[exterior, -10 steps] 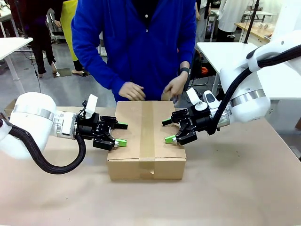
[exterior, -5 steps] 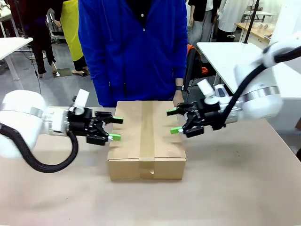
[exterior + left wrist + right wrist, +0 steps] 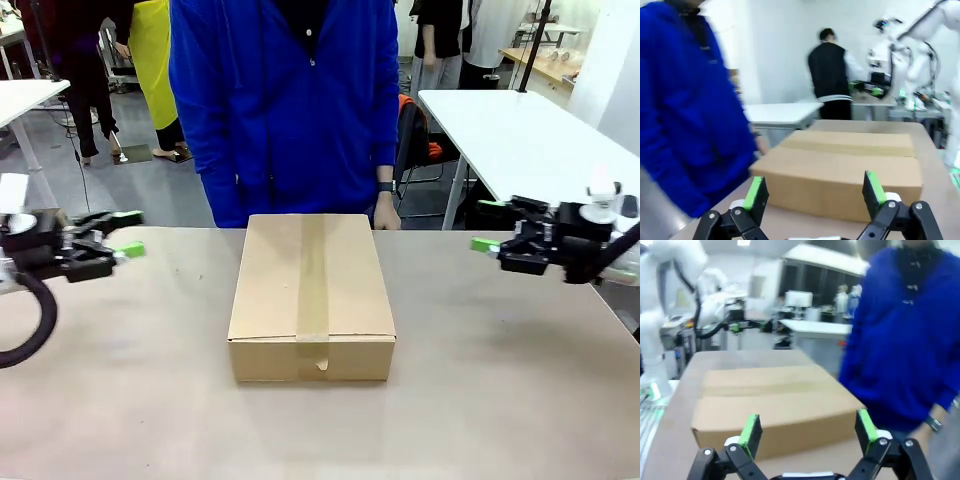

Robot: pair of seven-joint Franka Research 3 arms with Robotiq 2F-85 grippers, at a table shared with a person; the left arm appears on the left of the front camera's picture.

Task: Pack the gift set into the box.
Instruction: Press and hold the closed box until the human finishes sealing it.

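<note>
The box (image 3: 311, 295) lies shut in the middle of the table, its flaps folded down and a strip of tape along its top. It appears as well in the left wrist view (image 3: 840, 170) and the right wrist view (image 3: 775, 407). The gift set is hidden. My left gripper (image 3: 122, 232) stands open near the table's left edge, well clear of the box, fingers pointing at it (image 3: 814, 192). My right gripper (image 3: 488, 225) is open at the far right, also apart from the box (image 3: 807, 432). Nothing is between either pair of fingers.
A person in a blue jacket (image 3: 285, 100) stands at the far edge behind the box, one hand (image 3: 386, 212) hanging by the box's back right corner. Brown paper covers the table (image 3: 320, 420). White tables (image 3: 510, 130) stand behind.
Both grippers have drawn back from the box's sides to the table's left and right ends. The person's hands have left the box top and dropped to the sides.
</note>
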